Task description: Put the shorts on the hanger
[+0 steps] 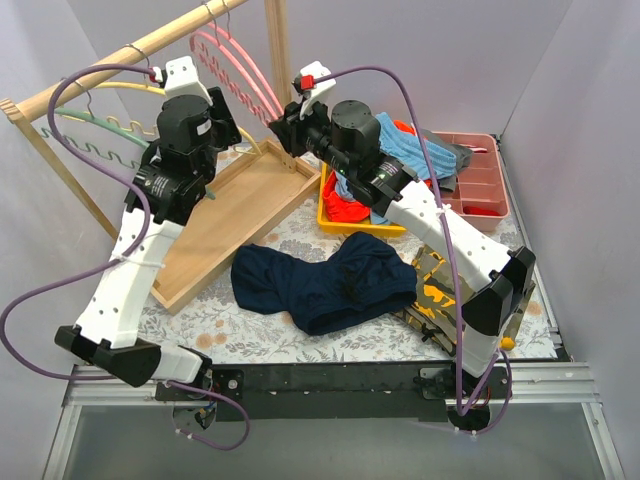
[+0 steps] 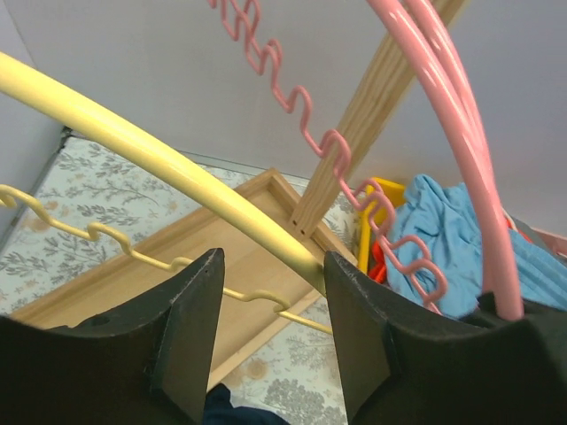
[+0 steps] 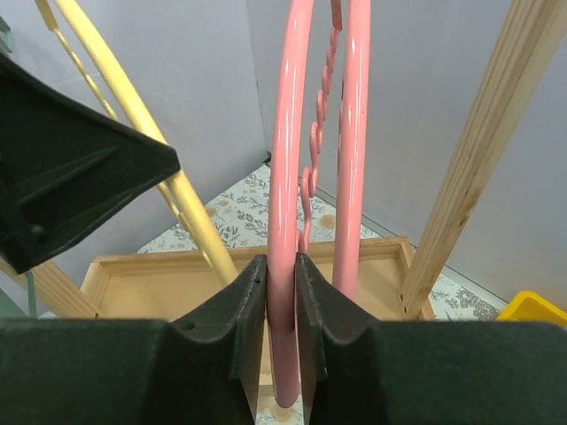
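The dark navy shorts [image 1: 325, 280] lie crumpled on the flowered table in front of the arms; a corner shows in the left wrist view [image 2: 235, 414]. The mint-green hanger [image 1: 90, 125] hangs at the left of the wooden rail, apart from both grippers. My left gripper [image 2: 273, 266] is open, with the yellow hanger's arm [image 2: 177, 168] passing between its jaws, near the rack [image 1: 228, 128]. My right gripper [image 3: 281, 266] is shut on a pink hanger [image 3: 283, 177], at the rack's upright [image 1: 285, 125].
A wooden tray [image 1: 230, 215] lies under the rack. A yellow bin [image 1: 330, 215] holds red and light blue clothes [image 1: 415, 150]. A red compartment tray [image 1: 480, 180] stands at the back right. A camouflage garment [image 1: 435, 280] lies right of the shorts. The rack's wooden post [image 3: 469, 159] is close by.
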`<act>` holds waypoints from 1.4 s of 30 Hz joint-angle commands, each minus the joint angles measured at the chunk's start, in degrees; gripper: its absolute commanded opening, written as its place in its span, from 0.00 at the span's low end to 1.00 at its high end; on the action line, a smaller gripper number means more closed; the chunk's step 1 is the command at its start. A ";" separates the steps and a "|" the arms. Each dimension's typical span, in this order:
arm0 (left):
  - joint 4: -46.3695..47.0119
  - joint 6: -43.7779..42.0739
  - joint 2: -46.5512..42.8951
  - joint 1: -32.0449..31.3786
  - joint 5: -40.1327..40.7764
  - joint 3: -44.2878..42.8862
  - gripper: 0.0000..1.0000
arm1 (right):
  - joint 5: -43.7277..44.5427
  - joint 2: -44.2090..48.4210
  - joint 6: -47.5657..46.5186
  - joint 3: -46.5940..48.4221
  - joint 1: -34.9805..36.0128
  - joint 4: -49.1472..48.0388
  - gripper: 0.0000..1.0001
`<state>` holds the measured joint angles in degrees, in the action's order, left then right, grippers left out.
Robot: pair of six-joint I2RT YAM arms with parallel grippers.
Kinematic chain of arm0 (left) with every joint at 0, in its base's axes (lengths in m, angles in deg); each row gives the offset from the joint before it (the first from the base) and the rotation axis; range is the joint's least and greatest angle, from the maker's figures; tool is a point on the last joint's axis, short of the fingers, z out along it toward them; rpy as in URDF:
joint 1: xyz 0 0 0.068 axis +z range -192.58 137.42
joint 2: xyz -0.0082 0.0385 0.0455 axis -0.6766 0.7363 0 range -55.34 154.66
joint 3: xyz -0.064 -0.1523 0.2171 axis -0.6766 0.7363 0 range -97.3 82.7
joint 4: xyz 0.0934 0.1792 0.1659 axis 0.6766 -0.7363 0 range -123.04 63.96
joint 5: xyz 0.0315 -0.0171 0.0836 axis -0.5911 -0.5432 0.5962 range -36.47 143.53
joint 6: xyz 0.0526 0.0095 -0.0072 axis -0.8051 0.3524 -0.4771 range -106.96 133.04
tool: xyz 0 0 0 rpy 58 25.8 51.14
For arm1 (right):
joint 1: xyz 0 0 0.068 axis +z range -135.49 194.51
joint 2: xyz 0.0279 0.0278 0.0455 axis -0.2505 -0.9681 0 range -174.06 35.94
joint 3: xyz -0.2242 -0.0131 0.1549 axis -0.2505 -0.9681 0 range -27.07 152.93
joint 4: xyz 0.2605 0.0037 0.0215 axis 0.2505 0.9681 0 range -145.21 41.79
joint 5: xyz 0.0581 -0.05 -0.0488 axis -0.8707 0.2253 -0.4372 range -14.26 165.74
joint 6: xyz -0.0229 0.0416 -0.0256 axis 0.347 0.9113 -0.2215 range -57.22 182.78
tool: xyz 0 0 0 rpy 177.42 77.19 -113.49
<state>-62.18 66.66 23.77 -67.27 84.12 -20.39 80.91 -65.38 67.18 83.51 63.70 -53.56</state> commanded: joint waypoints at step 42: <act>-24.43 13.96 -30.59 -0.01 5.35 4.28 0.60 | -16.59 18.96 10.89 -22.34 -0.06 -1.12 0.53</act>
<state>-85.34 80.39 -8.42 -67.27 85.48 -22.95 66.81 -49.67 76.38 62.58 63.70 -52.11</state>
